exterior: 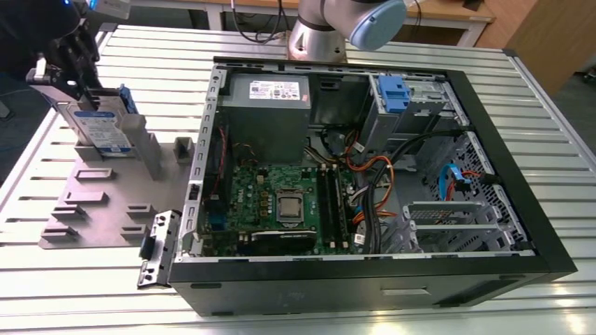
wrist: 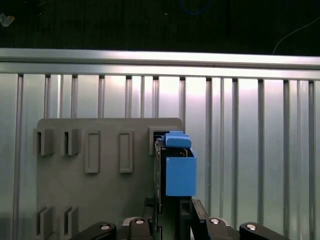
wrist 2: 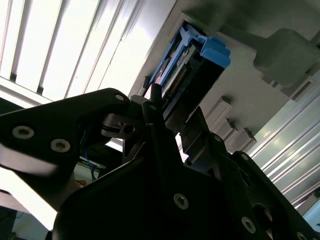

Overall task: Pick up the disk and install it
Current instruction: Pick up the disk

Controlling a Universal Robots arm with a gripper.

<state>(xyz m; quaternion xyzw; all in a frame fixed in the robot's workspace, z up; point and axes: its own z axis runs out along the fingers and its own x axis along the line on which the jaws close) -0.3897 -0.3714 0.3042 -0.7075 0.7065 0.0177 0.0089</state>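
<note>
Where the slatted surface [exterior: 75,293] reaches the exterior view's left, the tool [exterior: 67,73] is down at the top of the disk [exterior: 98,125]; whether it grips, I cannot tell. The disk stands on edge in a slot of the grey plate [exterior: 102,199], outside the computer case [exterior: 326,293]. Both wrist views show its blue rail close ahead of the tool. Further right, inside the open case, are the power-supply box [exterior: 265,112] and the drive cage [exterior: 410,105].

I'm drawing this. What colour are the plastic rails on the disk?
Blue, seen best on the disk in the first wrist view.
</note>
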